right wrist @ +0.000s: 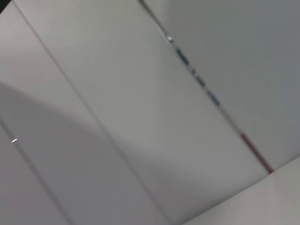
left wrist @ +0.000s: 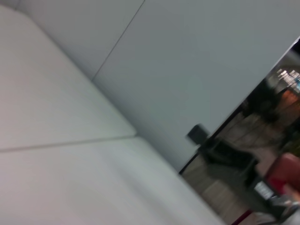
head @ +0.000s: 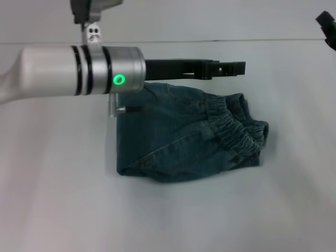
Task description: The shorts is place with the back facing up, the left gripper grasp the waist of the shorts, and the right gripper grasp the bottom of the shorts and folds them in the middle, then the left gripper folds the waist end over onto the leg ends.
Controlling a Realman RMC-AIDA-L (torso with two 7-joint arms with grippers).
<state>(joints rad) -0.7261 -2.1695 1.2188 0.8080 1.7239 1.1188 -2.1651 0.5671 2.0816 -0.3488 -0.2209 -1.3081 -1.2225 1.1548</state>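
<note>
The shorts (head: 178, 142) lie folded into a compact blue-green denim bundle in the middle of the white table (head: 63, 199). Their gathered elastic waist (head: 236, 128) lies on top at the bundle's right end, and a smooth fold edge (head: 119, 167) closes the left end. The leg ends and the bottom of the shorts are hidden under the upper layers. My left gripper (head: 233, 69) reaches in from the left on its silver and black arm, hovers over the far edge of the shorts and holds nothing. Only a black tip of my right gripper (head: 326, 25) shows, at the top right corner. Neither wrist view shows the shorts.
The back edge of the table (head: 220, 41) runs across the top of the head view. The left wrist view looks past white surfaces (left wrist: 70, 117) to a room with dark furniture (left wrist: 225, 150) and a red object (left wrist: 286, 173). The right wrist view shows only pale panels.
</note>
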